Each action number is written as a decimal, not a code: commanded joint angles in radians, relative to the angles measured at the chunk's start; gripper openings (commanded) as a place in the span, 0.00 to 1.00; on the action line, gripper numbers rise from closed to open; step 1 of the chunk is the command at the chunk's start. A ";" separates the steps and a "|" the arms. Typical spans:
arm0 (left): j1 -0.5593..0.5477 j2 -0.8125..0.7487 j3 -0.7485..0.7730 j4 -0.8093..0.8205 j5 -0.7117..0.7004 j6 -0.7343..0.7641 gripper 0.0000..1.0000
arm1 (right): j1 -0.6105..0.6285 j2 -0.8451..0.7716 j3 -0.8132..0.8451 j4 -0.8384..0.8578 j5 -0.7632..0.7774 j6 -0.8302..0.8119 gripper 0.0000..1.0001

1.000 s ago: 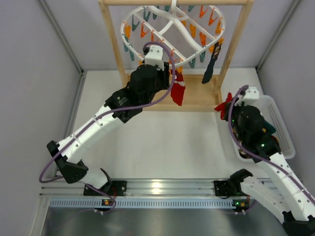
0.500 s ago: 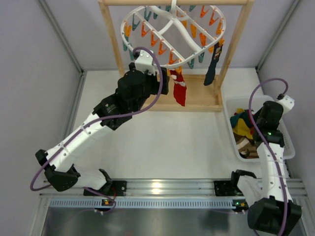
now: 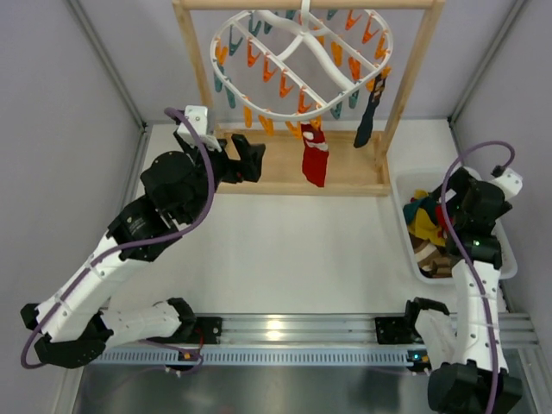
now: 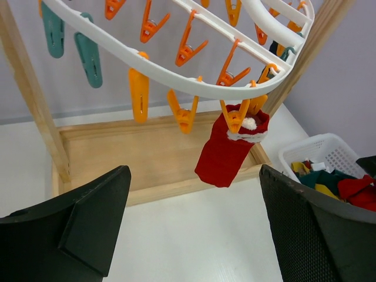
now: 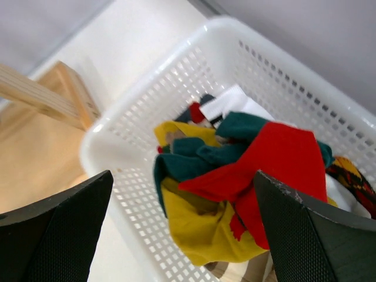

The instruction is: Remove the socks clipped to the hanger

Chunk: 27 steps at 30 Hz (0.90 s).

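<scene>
The white oval hanger (image 4: pixel 205 88) hangs inside the wooden stand (image 3: pixel 414 78) at the far side of the bench (image 3: pixel 293 250), its rim fringed with orange and teal clothespins. Two socks are clipped to it: a red sock (image 4: pixel 226 155) with a white cuff, held by an orange clothespin (image 4: pixel 235 117) at the ring's near edge and dangling over the stand's wooden base, and a dark sock (image 3: pixel 371 108) hanging at the ring's right side, close to the stand's right post. The left pincer (image 3: pixel 248 155) hovers to the left of the red sock, clear of it, its fingers spread wide with nothing between them. The right pincer (image 5: pixel 183 188) hangs over the white perforated basket (image 5: pixel 282 64) at the bench's right edge, fingers likewise apart and empty. In the basket lies a heap of loose socks (image 5: pixel 276 158) in red, mustard yellow and dark teal.
</scene>
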 commanded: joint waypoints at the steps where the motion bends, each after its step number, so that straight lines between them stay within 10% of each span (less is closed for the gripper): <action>1: 0.003 -0.064 -0.024 -0.033 -0.021 -0.022 0.94 | -0.016 -0.087 0.093 -0.014 -0.062 -0.052 0.99; 11: 0.003 -0.200 -0.081 -0.127 -0.037 -0.007 0.99 | 0.045 -0.017 0.019 0.337 -0.750 0.044 0.99; 19: 0.003 -0.271 -0.105 -0.180 -0.033 -0.008 0.99 | 0.551 0.162 0.022 0.607 -0.634 -0.200 0.99; 27: 0.003 -0.299 -0.113 -0.216 -0.018 -0.016 0.99 | 0.668 0.394 0.077 0.770 -0.534 -0.296 0.97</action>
